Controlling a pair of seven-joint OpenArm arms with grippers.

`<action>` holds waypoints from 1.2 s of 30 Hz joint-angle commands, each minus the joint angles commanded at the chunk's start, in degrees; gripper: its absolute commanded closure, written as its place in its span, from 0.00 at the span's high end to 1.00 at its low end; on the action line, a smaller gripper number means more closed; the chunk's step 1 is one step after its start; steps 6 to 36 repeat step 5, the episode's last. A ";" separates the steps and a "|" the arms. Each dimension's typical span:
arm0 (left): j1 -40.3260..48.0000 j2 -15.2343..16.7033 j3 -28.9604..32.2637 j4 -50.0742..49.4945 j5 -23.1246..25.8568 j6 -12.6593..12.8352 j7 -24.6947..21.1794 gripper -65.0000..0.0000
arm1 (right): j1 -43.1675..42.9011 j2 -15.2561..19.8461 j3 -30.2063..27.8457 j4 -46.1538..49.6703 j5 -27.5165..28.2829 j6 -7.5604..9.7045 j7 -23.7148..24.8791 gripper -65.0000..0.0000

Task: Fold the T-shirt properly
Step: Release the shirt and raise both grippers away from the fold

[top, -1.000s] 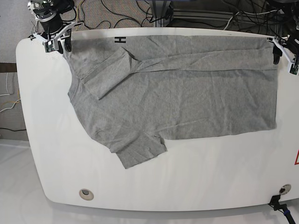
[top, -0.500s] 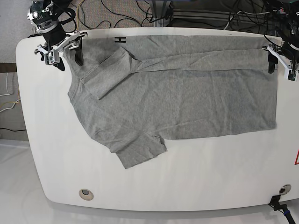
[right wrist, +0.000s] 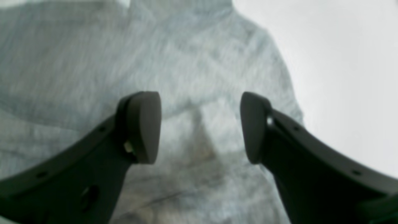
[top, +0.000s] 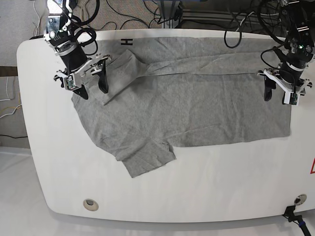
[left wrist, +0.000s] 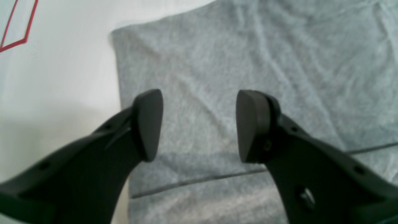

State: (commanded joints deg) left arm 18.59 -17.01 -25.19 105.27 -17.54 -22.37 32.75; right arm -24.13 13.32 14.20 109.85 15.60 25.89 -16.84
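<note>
A grey T-shirt [top: 187, 98] lies flat across the white table [top: 49, 162], its far long edge folded over toward the middle. One sleeve [top: 147, 157] points to the front left. My right gripper [top: 91, 83] hovers open over the shirt's collar end at the left; in the right wrist view [right wrist: 200, 127] grey cloth [right wrist: 186, 62] shows between its fingers. Over the shirt's hem end at the right my left gripper [top: 279, 93] is open too. The left wrist view [left wrist: 199, 124] shows the hem corner [left wrist: 116, 34] and a fold line below the fingers.
Black cables [top: 147, 14] lie behind the table's far edge. A black H mark [top: 127, 42] sits on the shirt by its far edge. Round holes [top: 90, 204] are near the front corners. A red marking [left wrist: 15, 28] is on the table at the right.
Both arms have come forward from the far table corners and now hang over the shirt's two ends. The shirt has not moved.
</note>
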 joint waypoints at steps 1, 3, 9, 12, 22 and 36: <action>-0.79 0.00 0.53 0.09 0.00 0.18 0.09 0.54 | 0.44 -1.14 0.00 -0.26 -1.32 0.44 0.00 0.60; -1.23 0.00 1.05 0.09 0.00 0.18 0.18 0.54 | 1.14 -2.55 -0.18 -0.35 -3.43 0.53 0.00 0.60; -1.23 0.00 1.14 0.09 0.00 0.18 0.18 0.54 | 1.67 -2.73 -1.41 -0.35 -4.48 0.44 0.00 0.60; -1.23 0.00 1.14 0.09 0.00 0.18 0.18 0.54 | 1.67 -2.73 -1.41 -0.35 -4.48 0.44 0.00 0.60; -1.23 0.00 1.14 0.09 0.00 0.18 0.18 0.54 | 1.67 -2.73 -1.41 -0.35 -4.48 0.44 0.00 0.60; -1.23 0.00 1.14 0.09 0.00 0.18 0.18 0.54 | 1.67 -2.73 -1.41 -0.35 -4.48 0.44 0.00 0.60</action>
